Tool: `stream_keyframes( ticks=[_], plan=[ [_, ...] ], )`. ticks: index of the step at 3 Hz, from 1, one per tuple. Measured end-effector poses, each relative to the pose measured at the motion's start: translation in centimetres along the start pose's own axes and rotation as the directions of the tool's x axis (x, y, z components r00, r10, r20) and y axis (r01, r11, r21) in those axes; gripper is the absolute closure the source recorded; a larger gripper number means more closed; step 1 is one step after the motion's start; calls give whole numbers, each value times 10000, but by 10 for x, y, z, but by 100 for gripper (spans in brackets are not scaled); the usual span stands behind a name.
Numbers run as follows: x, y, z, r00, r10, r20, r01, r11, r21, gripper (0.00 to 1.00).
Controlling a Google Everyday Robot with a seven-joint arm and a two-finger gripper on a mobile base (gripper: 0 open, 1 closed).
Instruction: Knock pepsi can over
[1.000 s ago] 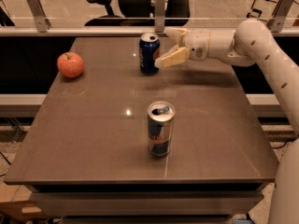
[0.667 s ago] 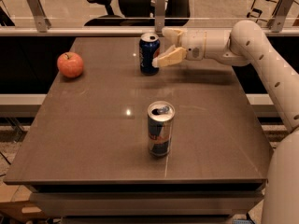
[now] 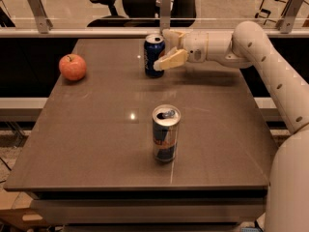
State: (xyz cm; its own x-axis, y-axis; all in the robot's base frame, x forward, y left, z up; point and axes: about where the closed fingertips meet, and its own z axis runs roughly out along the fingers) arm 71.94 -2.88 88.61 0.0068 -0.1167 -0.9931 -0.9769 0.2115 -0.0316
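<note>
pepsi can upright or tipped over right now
Upright: the pepsi can stands on its base, silver top up. The gripper is open, close beside it.

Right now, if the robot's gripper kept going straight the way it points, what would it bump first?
The pepsi can. The gripper is near the table's far edge, pointing at the upright can, its open fingers right beside it, maybe touching it; depth is hard to judge.
</note>
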Motion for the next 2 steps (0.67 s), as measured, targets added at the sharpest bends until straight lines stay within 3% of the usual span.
stream_keyframes(
  ticks=[1, 2],
  plan=[
    [-1, 8, 15, 9999, -55, -135, 52, 9999, -151, 0],
    [0, 18, 29, 9999, -27, -155, 23, 9997, -247, 17]
  ],
)
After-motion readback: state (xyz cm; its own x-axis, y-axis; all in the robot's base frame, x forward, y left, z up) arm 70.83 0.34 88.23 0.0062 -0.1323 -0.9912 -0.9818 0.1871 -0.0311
